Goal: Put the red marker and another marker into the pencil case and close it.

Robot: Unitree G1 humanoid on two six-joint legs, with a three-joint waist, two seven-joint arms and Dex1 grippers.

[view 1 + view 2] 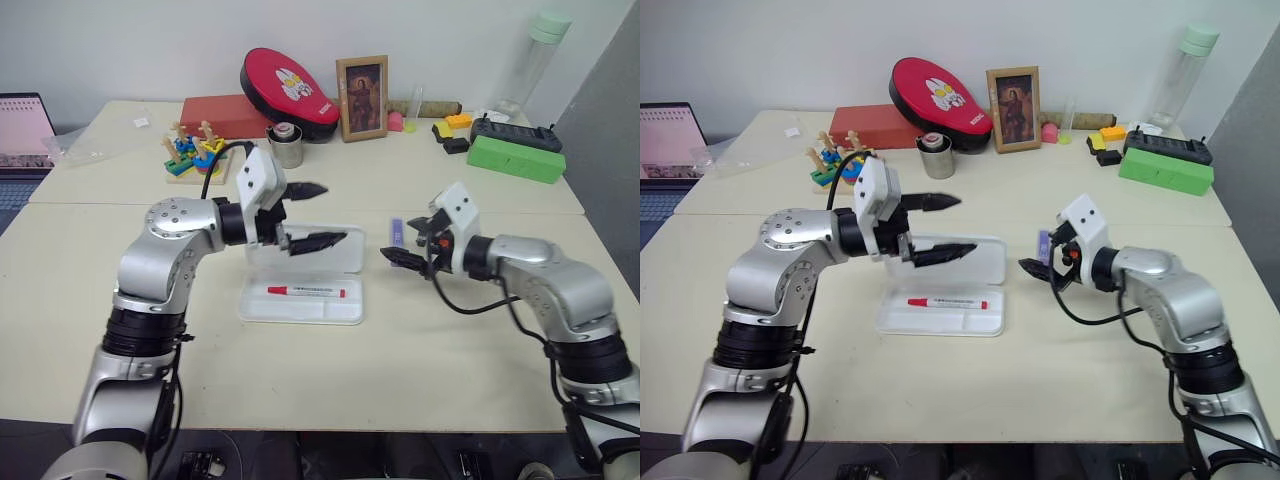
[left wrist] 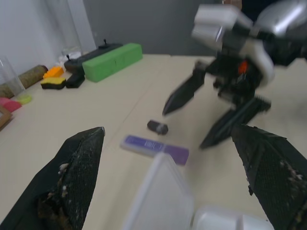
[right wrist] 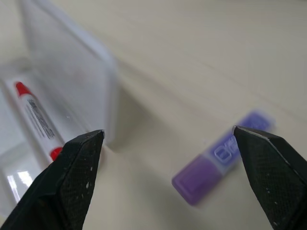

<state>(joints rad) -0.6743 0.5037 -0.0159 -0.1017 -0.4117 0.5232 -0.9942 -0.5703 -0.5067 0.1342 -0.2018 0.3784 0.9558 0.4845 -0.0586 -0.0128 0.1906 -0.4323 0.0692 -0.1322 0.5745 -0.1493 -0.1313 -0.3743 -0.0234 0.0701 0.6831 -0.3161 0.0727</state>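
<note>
The white pencil case (image 1: 252, 300) lies open in the middle of the table, its lid (image 3: 72, 62) raised at the back. The red marker (image 1: 305, 292) rests flat in its tray. My left gripper (image 1: 335, 212) hovers open over the lid, holding nothing. A short purple marker (image 1: 397, 232) lies on the table just right of the case, with a tiny dark grey object (image 2: 157, 127) beside it. My right gripper (image 1: 400, 240) is open and low, right at the purple marker. In the right wrist view the marker (image 3: 218, 160) lies between the spread fingers, not gripped.
Along the back stand a red box (image 1: 225, 113), a red oval pad (image 1: 290, 90), a picture frame (image 1: 362, 97), a metal cup (image 1: 286, 145) and a wooden ring toy (image 1: 192, 152). A green block (image 1: 515, 158) and a tall bottle (image 1: 535, 60) sit back right.
</note>
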